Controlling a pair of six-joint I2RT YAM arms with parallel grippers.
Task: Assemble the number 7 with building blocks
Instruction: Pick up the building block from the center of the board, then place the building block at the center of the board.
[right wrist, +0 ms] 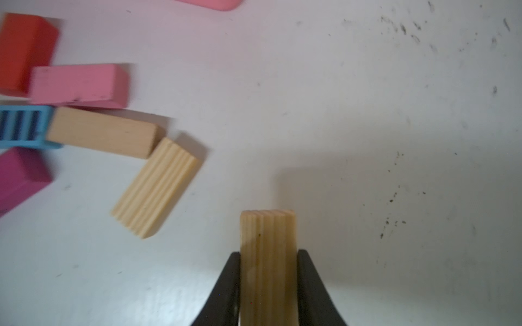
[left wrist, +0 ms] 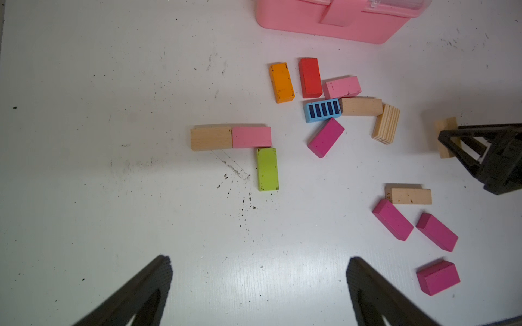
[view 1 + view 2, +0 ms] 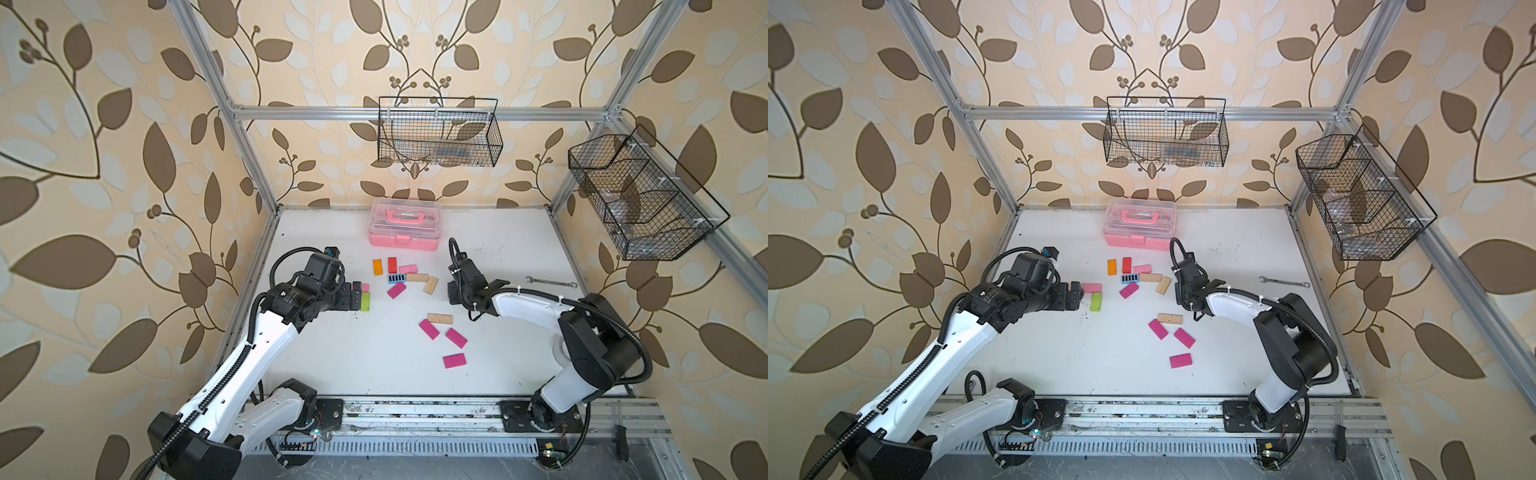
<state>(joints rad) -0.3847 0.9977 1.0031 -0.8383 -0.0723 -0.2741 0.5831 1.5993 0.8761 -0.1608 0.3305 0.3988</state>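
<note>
1. The right pincer (image 1: 268, 254) is clamped on a pale ribbed wood block (image 1: 267, 231), with its dark tapered fingers (image 1: 230, 276) flat against the long faces; I cannot tell whether the block touches the worktop (image 3: 332, 365)
2. The left pincer (image 2: 258, 262) stands wide with nothing between its jaws, above scuffed white surface
3. The started 7: a smooth wood block (image 2: 211, 138) and a light pink block (image 2: 251, 137) butt end to end as a bar, and a lime green block (image 2: 267, 169) touches the pink's far end at a right angle
4. Only the left wrist view shows that smooth wood block; in both top views the left pincer covers it
5. Near the glossy pink case (image 3: 404, 226) lies a loose cluster, several pieces touching: orange block (image 2: 281, 82), red block (image 2: 310, 77), blue-striped block (image 2: 323, 110), magenta block (image 2: 325, 137)
6. Open worktop lies between the lime green block and three more magenta blocks (image 2: 437, 232); a metal wrench (image 3: 550, 282) lies near the right edge
</note>
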